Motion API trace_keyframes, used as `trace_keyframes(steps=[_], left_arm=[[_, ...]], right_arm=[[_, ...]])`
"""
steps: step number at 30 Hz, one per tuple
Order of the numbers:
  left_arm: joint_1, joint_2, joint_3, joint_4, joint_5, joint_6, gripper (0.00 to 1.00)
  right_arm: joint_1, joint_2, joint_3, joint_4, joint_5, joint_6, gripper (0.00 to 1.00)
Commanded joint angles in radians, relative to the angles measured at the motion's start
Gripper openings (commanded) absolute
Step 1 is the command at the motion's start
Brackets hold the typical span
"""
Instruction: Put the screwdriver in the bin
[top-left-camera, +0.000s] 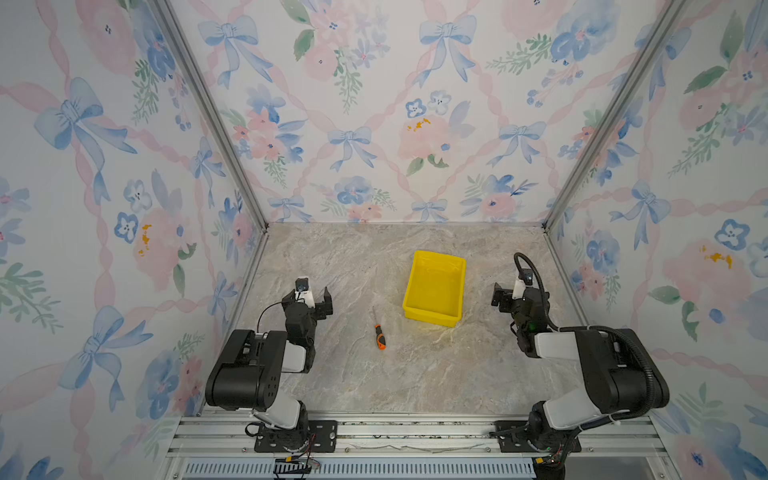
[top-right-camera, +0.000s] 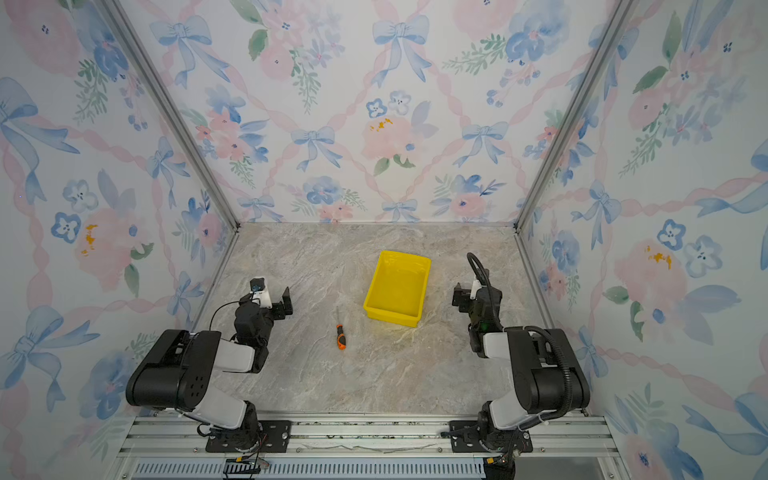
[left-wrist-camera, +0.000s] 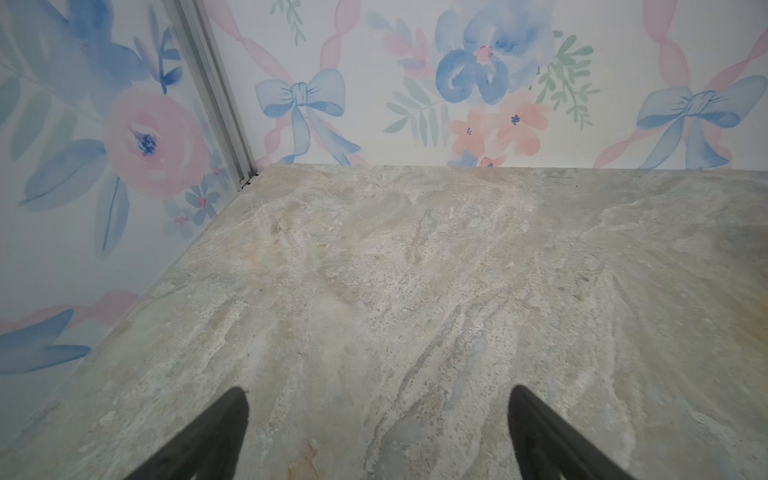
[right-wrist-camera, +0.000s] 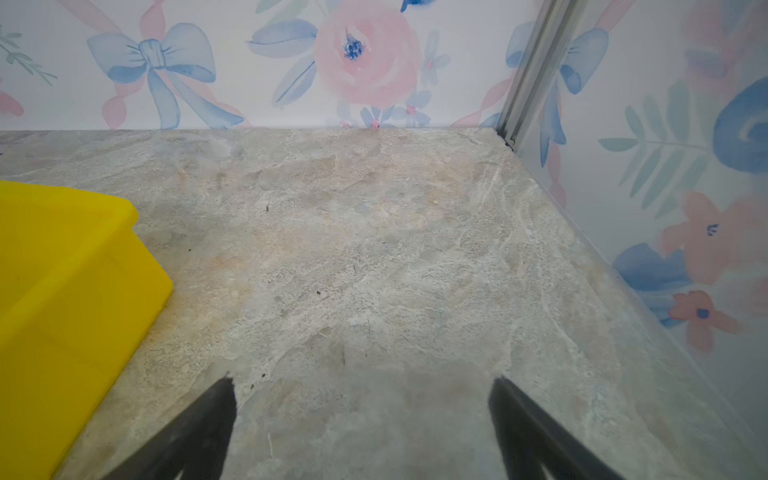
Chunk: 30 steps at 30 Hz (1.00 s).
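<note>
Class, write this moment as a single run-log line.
stage: before pickup | screwdriver: on table, outside bin | left gripper: open, empty | right gripper: open, empty

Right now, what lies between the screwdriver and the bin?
Nothing but bare table; both top views show the screwdriver and bin apart.

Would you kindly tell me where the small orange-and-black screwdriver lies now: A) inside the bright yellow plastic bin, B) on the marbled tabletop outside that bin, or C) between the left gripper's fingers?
B: the small orange-and-black screwdriver lies flat on the marbled tabletop, apart from the bright yellow plastic bin.
</note>
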<state>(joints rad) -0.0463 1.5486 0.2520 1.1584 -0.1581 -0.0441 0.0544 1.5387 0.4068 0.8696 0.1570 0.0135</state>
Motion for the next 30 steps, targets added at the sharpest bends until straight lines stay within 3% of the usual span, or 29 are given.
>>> trace_keyframes(steps=[1, 24, 30], left_arm=[[-0.003, 0.009, -0.004, 0.02, 0.012, 0.018, 0.98], [-0.003, 0.002, -0.003, 0.02, 0.007, 0.018, 0.98], [-0.004, -0.107, -0.026, -0.029, -0.024, 0.01, 0.98]], right_arm=[[0.007, 0.008, -0.011, 0.026, 0.006, -0.012, 0.97], [0.005, 0.006, -0.011, 0.028, 0.003, -0.009, 0.97], [0.025, -0.12, -0.065, 0.01, 0.145, 0.016, 0.97]])
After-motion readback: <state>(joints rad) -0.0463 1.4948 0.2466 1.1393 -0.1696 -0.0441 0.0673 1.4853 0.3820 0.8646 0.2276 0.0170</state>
